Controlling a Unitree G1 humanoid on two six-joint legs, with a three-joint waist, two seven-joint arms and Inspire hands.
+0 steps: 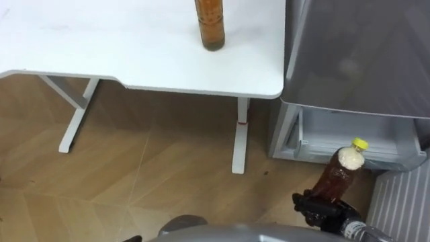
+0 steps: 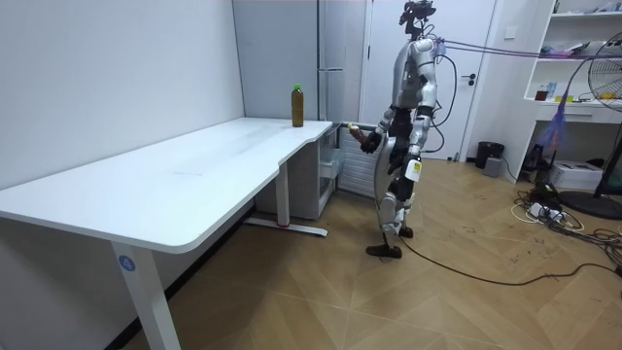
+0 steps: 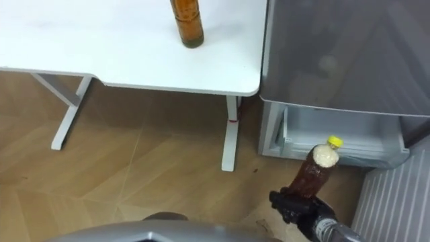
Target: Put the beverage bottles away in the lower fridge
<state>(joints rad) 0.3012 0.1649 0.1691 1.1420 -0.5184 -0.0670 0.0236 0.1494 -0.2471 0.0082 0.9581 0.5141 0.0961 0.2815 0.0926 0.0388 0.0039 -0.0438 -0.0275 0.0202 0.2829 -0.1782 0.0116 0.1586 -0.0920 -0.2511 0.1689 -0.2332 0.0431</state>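
My right hand [image 1: 322,210] is shut on the lower part of a brown drink bottle [image 1: 341,171] with a yellow cap, held tilted low in front of the fridge. The grey fridge [image 1: 356,54] stands at the right, and its lower compartment [image 1: 349,138] is open, showing a pale inside. A second brown drink bottle [image 1: 210,23] stands on the white table [image 1: 101,47], near its right end. In the room view I stand to the right of the table's end and the fridge, with the held bottle [image 2: 360,129] out in front of me. My left hand [image 2: 394,163] hangs at my side.
White table legs [image 1: 240,144] stand on the wooden floor left of the fridge. A white ribbed panel [image 1: 403,202] rises at the lower right, beside the held bottle. In the room view, open floor lies behind me, with a fan and shelves [image 2: 583,87] further off.
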